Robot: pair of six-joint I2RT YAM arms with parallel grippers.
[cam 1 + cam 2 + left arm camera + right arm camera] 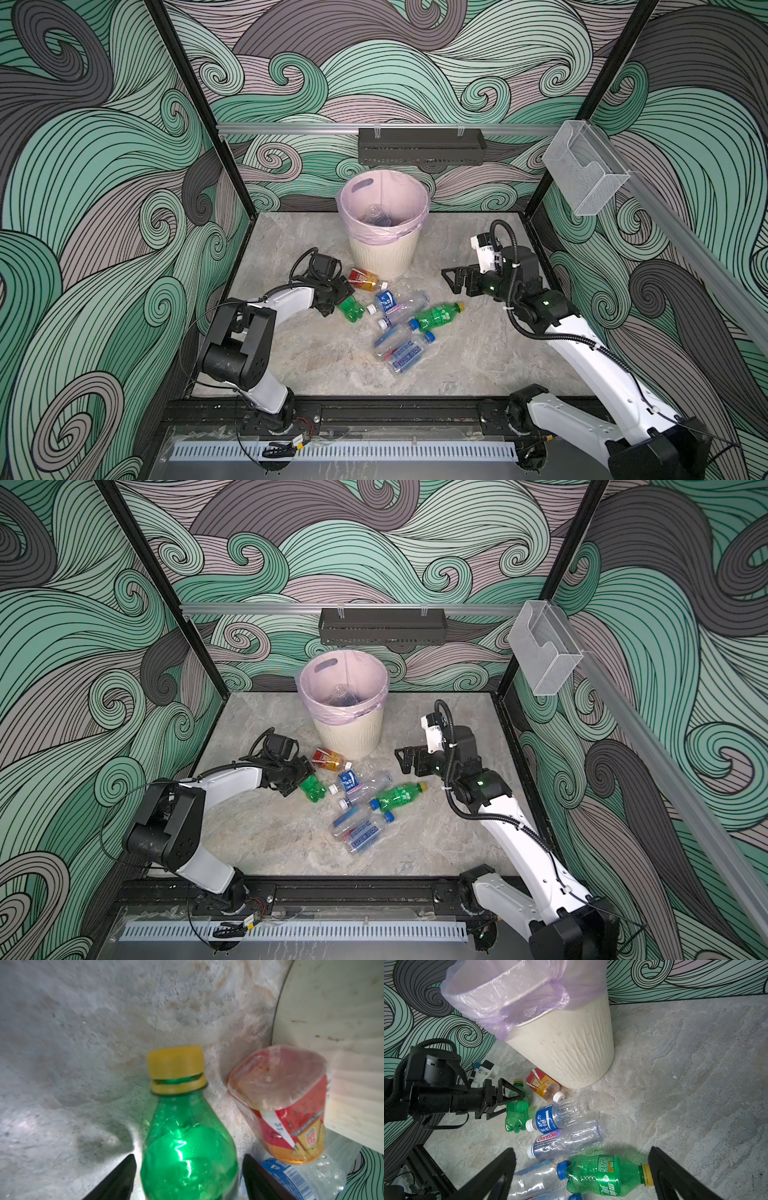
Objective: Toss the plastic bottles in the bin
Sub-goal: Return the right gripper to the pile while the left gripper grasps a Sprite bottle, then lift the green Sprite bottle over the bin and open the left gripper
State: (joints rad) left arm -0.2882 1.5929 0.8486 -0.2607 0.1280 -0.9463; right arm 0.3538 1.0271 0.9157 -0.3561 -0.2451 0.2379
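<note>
The left hand (189, 1157) is straddling a green bottle (187, 1136), its dark fingers (118, 1180) standing on either side of the body with slim gaps showing, so it is open around the bottle and not yet pressing it. In the left wrist view the bottle's long axis is running straight up the frame from between the fingers, yellow cap (175, 1068) leading, so the jaws are lying square across its width. Just right of it the orange-red labelled bottle (291, 1118) is lying against the wall of the bin (332, 1012). In both top views the bin is standing in the upper middle of the frame, up and right of this hand and near it, with one clear bottle (376, 216) inside. The other plastic bottles (401, 332) are lying clustered mid-frame on the bench (478, 370). The right hand (451, 277) is hanging at the right of the frame, wide and empty, well apart from this bottle. As I read it, the left arm is the nearer one, and the next move is calling for a squeeze, then a lift up and right over the rim.
</note>
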